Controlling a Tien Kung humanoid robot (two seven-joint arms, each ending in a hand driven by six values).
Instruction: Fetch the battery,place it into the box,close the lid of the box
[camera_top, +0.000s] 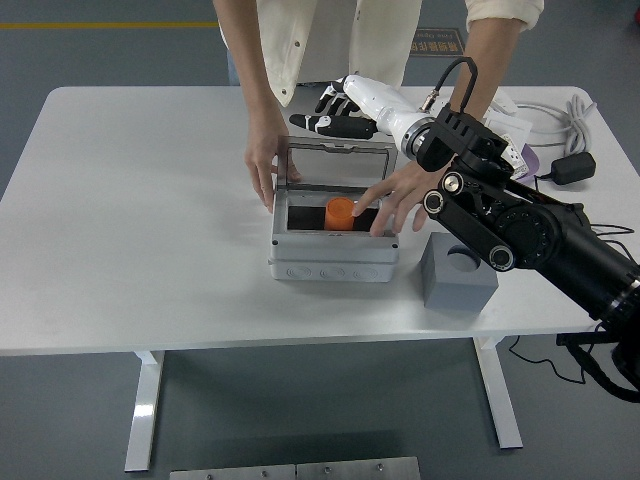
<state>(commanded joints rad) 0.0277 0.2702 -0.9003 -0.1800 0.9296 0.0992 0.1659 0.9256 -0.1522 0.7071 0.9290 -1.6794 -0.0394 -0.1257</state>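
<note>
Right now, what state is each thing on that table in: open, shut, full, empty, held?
Grey plastic box: open, held by a person's hands at both sides.
Clear hinged lid: raised upright.
Orange cylindrical battery: standing inside the box.
Grey cube holder: its round hole empty.
Robot's right hand: open, above the lid, holding nothing.

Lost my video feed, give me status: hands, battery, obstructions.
Right hand open, hovering behind the upright lid. Orange battery sits in the grey box. Person's hands on the box, one reaching over the opening.
</note>
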